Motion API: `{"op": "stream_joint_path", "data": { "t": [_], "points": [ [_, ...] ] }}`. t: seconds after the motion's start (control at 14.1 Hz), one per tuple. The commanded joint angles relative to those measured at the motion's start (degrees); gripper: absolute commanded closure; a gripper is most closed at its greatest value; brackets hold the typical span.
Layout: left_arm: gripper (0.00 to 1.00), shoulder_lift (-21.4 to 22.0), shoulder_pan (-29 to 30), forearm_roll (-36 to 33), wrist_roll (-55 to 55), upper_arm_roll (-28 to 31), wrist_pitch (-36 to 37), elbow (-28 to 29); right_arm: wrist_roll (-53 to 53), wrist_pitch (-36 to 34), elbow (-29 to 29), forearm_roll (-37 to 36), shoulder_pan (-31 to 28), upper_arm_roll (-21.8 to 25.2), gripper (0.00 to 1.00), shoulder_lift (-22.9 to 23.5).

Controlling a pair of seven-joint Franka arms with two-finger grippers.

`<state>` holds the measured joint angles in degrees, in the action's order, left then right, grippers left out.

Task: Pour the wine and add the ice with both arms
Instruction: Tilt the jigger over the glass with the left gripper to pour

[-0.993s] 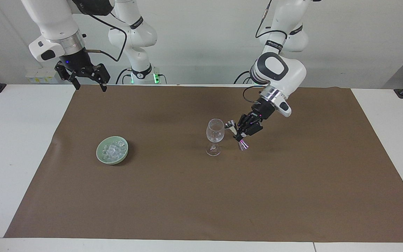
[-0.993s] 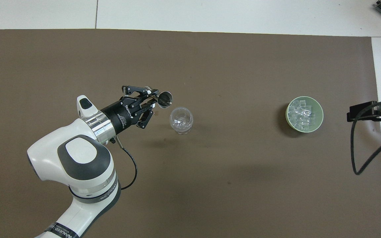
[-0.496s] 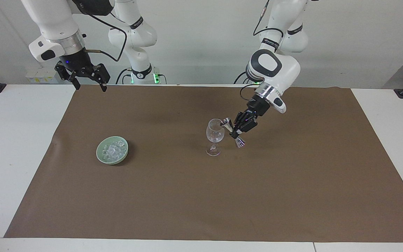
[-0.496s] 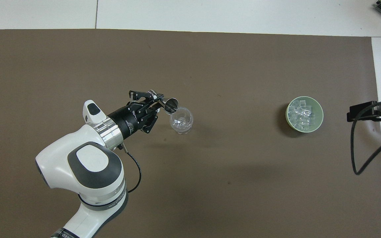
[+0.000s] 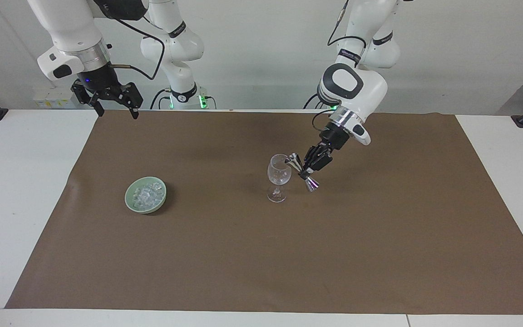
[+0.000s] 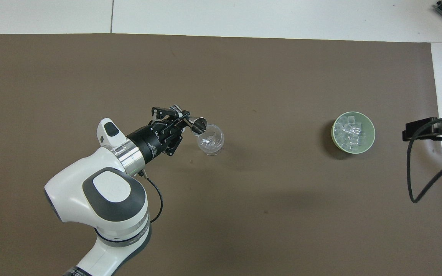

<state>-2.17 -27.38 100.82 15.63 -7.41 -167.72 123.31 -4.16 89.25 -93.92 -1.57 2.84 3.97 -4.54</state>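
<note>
Two arms worked the bench. Left jaws pinched a tilted metal jigger, its upper cup at the wine glass rim. Ice lay in the green bowl, well apart from both. Right jaws hung spread over the brown mat's edge, waiting.

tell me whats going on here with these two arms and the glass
The left gripper is shut on a metal jigger, tipped with its mouth at the rim of the wine glass. The right gripper is open and waits over the table edge. The ice sits in the green bowl.
</note>
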Motion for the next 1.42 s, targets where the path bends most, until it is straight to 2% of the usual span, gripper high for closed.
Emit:
{"op": "stream_joint_path", "data": {
  "t": [0.0,1.35],
  "points": [
    [1.0,1.64,-1.98,1.22,-2.35,0.82,-1.9,1.58,-0.23,0.66,-1.53,0.69,-0.3,-0.28,0.0,-1.26],
    [1.0,1.55,-2.07,0.96,-8.86,0.82,-3.93,0.18,-0.23,0.66,-1.53,0.69,-0.3,-0.28,0.0,-1.26]
  ]
}}
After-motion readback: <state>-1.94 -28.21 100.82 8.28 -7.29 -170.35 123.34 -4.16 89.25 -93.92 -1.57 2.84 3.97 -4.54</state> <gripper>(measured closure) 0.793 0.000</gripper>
